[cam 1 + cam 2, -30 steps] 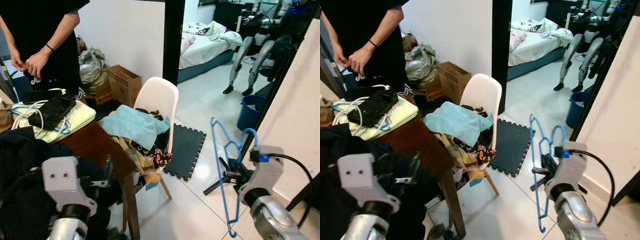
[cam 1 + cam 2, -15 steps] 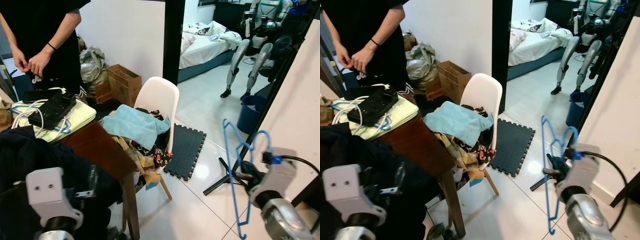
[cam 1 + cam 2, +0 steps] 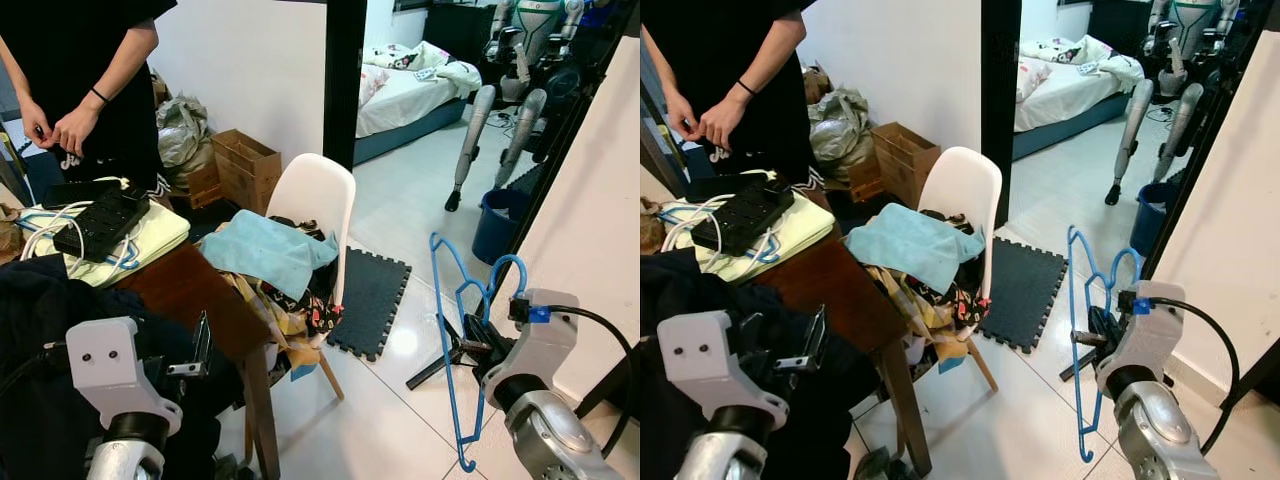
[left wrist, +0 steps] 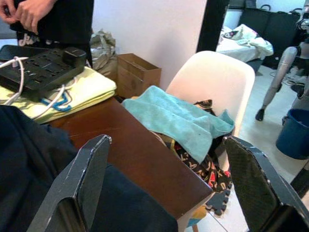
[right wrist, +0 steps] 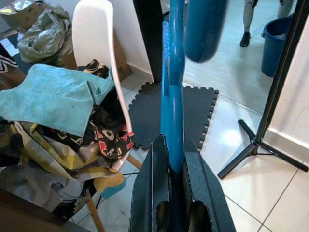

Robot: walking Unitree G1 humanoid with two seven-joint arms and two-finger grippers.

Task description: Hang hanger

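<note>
While the right gripper point(image 5: 175, 169) stays clamped on the blue hanger point(image 3: 455, 350), swung back toward 9 o'clock, the left gripper point(image 4: 169, 179) gapes over the worktop point(image 4: 145, 159); hanging pending.

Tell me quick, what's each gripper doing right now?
Left gripper: open, holding nothing, above the dark clothes.
Right gripper: shut on the blue hanger.

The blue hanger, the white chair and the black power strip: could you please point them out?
blue hanger point(image 3: 447, 340): left eye view, long side bar.
white chair point(image 3: 318, 190): left eye view, backrest.
black power strip point(image 3: 98, 220): left eye view, top face.
</note>
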